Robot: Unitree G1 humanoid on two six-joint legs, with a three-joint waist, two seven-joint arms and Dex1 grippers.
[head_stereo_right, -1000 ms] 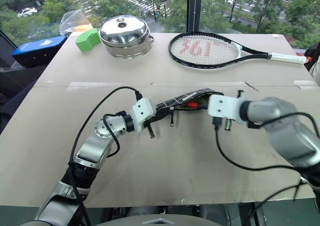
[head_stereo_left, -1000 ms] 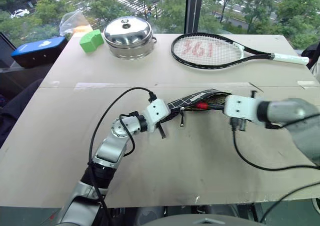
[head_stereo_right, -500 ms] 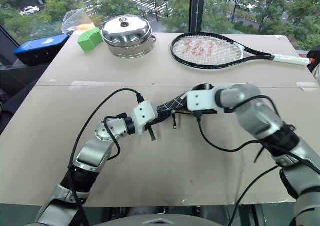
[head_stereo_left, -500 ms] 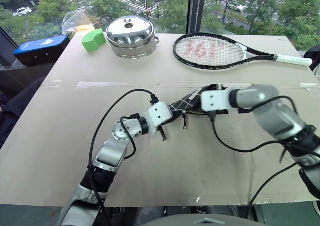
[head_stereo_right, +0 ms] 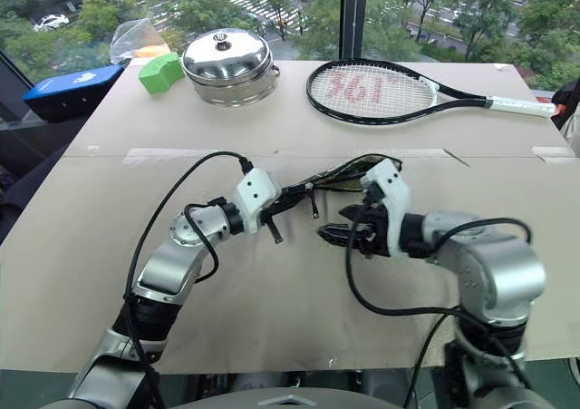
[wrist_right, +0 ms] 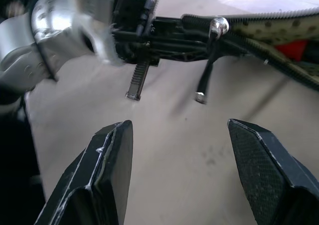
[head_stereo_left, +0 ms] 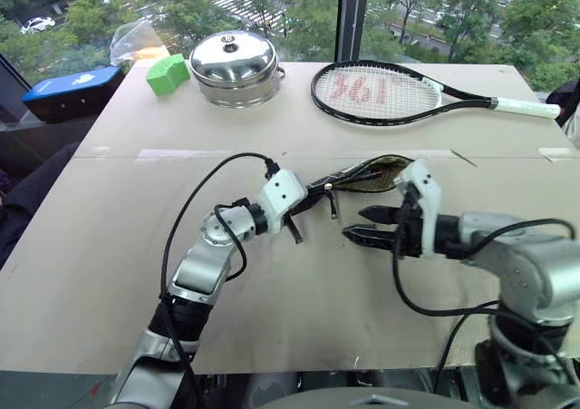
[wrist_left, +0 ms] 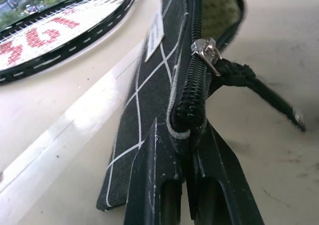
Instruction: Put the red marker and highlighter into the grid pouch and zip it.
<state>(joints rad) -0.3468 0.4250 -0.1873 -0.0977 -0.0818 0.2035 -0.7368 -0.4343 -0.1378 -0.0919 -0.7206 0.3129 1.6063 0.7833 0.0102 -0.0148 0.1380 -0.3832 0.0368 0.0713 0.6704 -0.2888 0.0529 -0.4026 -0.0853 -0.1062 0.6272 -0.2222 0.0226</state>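
Two tools at grid pouch [head_stereo_left: 358, 175] on desk [head_stereo_left: 272, 282] — left tool [wrist_left: 185, 135] clamped on pouch's zipper end, holding it up. Right tool [wrist_right: 182, 150] empty, fingers spread, nearer zipper pull [wrist_right: 218, 26], which lay just ahead, cord dangling. Red marker [wrist_right: 294, 49] inside pouch.

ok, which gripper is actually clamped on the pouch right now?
The left gripper: its fingers are shut on the zipper end of the grid pouch. The right gripper hangs open over the table, touching nothing.
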